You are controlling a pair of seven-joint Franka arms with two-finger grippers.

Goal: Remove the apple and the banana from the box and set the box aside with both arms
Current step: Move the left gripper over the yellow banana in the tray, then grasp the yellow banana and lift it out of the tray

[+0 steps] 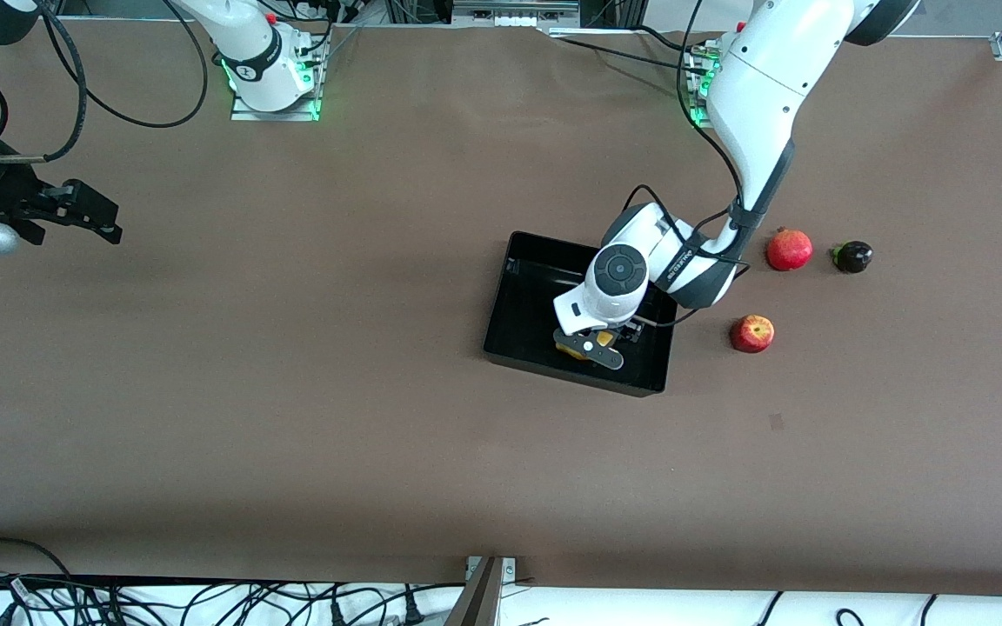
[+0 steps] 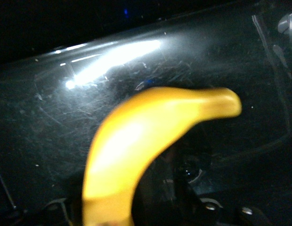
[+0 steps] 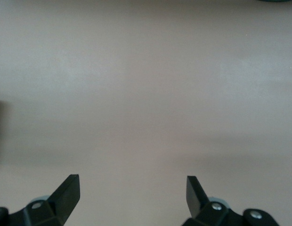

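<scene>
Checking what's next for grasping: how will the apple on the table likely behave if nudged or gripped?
The apple is round and lies free on the flat table, so a nudge would probably roll it. Its curved, seemingly smooth skin could slip between narrow fingers. It looks firm and small, so probably stiff and light.

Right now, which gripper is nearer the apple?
Left. The left gripper is down in the black tray with the banana, beside the apple. The right gripper waits open over bare table at the right arm's end.

Glossy, scratched black plastic box (image 1: 518,300) on a matt brown table (image 1: 292,391); smooth-skinned banana (image 2: 136,141)
</scene>
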